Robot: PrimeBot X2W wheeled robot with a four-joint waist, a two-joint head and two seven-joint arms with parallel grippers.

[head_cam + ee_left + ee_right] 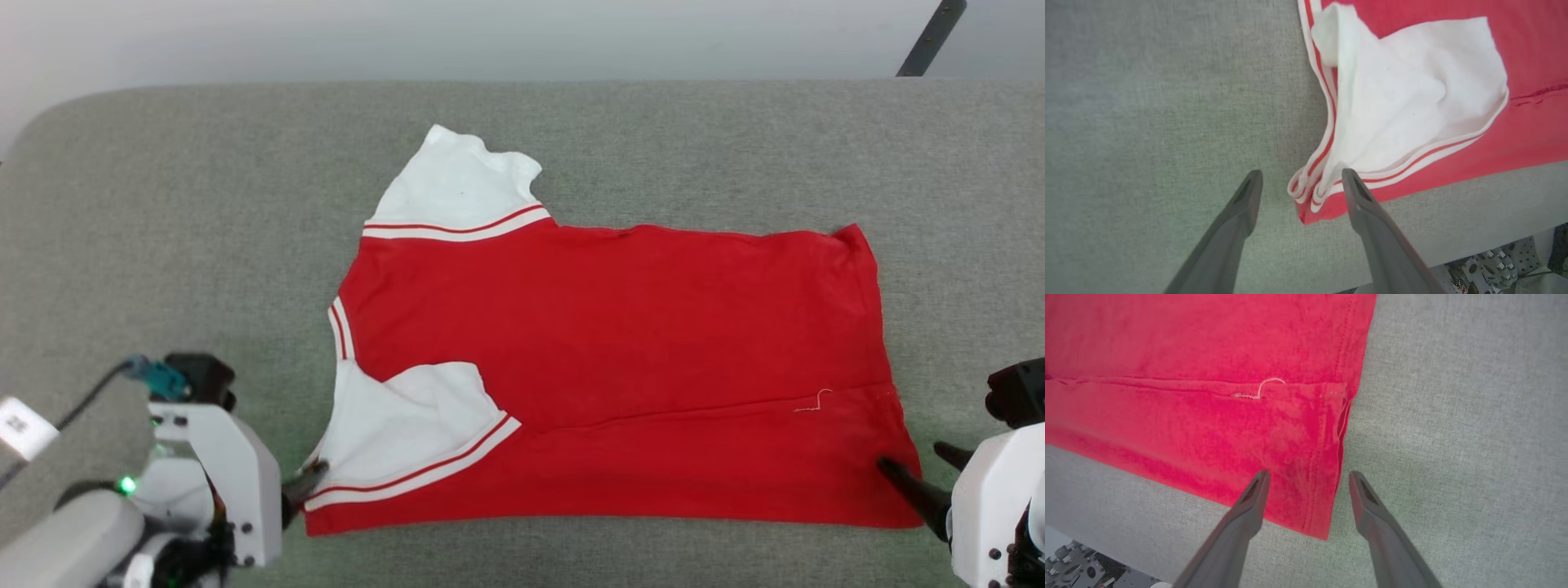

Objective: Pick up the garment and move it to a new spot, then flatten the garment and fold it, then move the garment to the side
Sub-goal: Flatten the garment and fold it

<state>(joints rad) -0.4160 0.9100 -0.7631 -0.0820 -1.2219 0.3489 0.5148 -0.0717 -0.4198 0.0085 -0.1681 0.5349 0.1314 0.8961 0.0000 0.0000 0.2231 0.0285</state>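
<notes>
one garment (620, 327) (with two white sleeves), two hands: left hand (1301, 173), right hand (1309, 473); one grey table (163, 204).

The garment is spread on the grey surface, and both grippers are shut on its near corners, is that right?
Not quite. The garment is spread on the grey surface, but both grippers are open at its near corners. The left wrist view shows the left gripper with fingers apart, and the right wrist view shows the right gripper the same.
</notes>
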